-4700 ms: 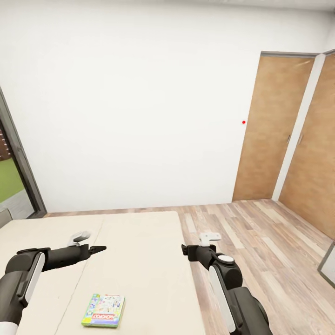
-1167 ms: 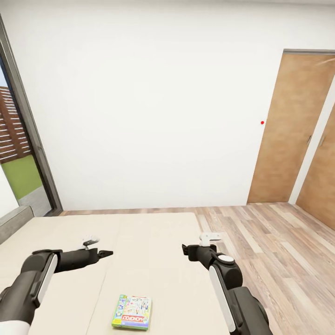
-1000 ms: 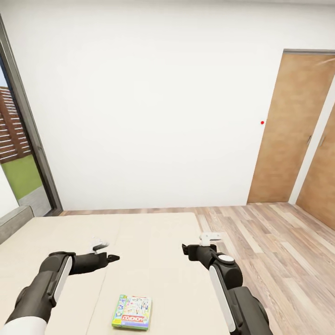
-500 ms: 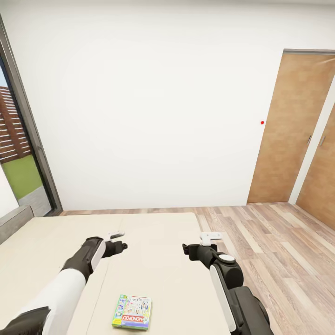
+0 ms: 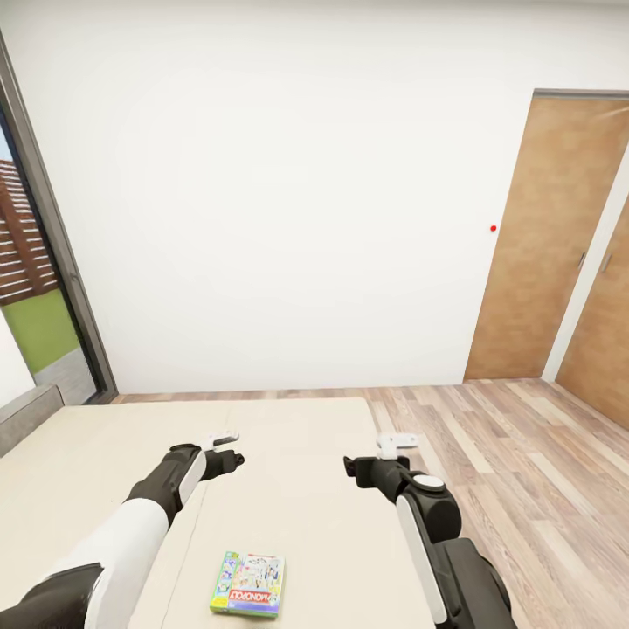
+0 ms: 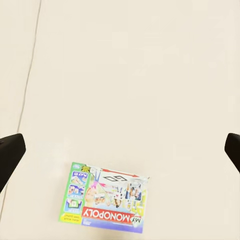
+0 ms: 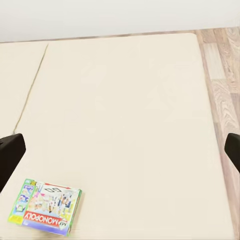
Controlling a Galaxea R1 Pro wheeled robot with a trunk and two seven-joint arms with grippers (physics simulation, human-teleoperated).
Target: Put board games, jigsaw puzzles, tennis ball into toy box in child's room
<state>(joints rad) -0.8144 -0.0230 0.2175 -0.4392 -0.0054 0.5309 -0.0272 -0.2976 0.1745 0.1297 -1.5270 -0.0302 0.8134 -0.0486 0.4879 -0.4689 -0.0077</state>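
Flat on the beige bed [image 5: 288,454] lies a board game [image 5: 248,584], a green-edged pastel box lettered "MY MONOPOLY" on a red band, with small pictures down one green side. In the head view it sits near the bottom edge, toward six o'clock.

Going from the left: the window [image 5: 35,288] with its dark frame stands at nine o'clock, a strip of green beyond it. Next, the left gripper [image 5: 234,458] reaches out over the mattress, up toward eleven o'clock from the box and well apart from it. The left wrist view shows its fingers [image 6: 10,156] spread wide at both edges of the picture, with the box [image 6: 106,197] between and beyond them, nothing held.

Further right, the right gripper [image 5: 349,466] hovers up toward one o'clock from the box. The right wrist view shows its fingers [image 7: 10,154] parted too, empty, the box [image 7: 46,207] off toward one fingertip.

The head view alone adds the wooden doors [image 5: 546,245] at three o'clock.
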